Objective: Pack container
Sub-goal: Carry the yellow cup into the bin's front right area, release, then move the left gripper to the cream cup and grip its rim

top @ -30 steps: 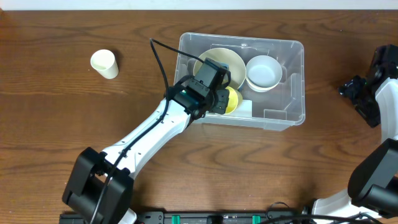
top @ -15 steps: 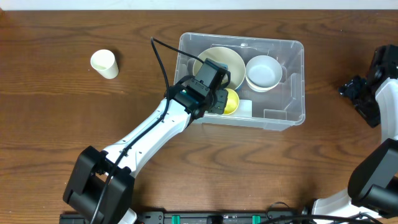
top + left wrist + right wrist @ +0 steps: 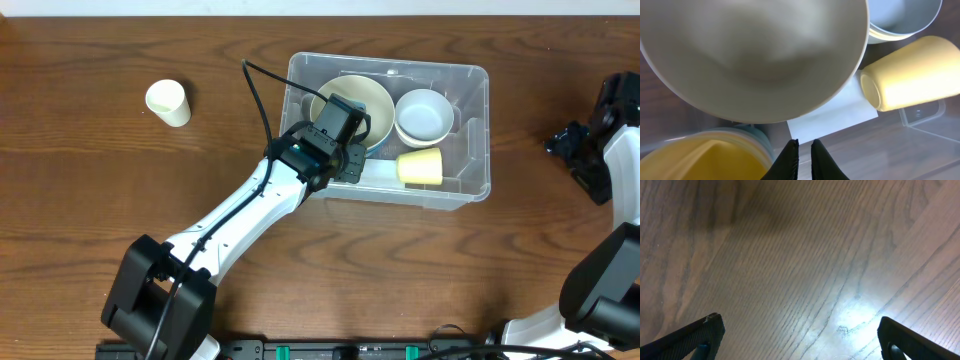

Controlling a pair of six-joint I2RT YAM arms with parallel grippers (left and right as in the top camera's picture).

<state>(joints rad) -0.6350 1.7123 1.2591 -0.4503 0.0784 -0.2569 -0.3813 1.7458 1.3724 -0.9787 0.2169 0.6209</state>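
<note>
Left gripper (image 3: 805,150): your jaws are all but shut, with only a sliver of gap between the tips and nothing in it. You hold no object.
Under the tips: the clear container floor, with a white sheet (image 3: 832,117) lying flat just ahead of them.
Yellow cup (image 3: 910,75): on its side on the container floor, one end toward your fingers. It is near them but apart, and right beside the white bowl.
Big bowl (image 3: 755,55): upright in the container's left half, filling the top of your wrist view. Your wrist hangs over its near rim.
White bowl (image 3: 424,115): upright to the right of the big bowl, the two rims close together.
Lower left of the wrist view: a yellow shape in a bluish rim (image 3: 705,155). You cannot tell what it is from here.
Container (image 3: 486,130): mid-table, a little toward the far edge, open-topped.
Pale cup (image 3: 168,102): upright on the table (image 3: 100,220), well apart from the container, off to its left.
Right gripper (image 3: 800,325): jaws spread wide and empty, over bare wood at the right edge, well away from the container.
Done, by my reading: two bowls and the yellow cup are inside.
Left, by my reading: the pale cup looks like the one item outside, so fetching it is likely your next job. The yellow cup lies tipped and may want righting if space gets tight.
</note>
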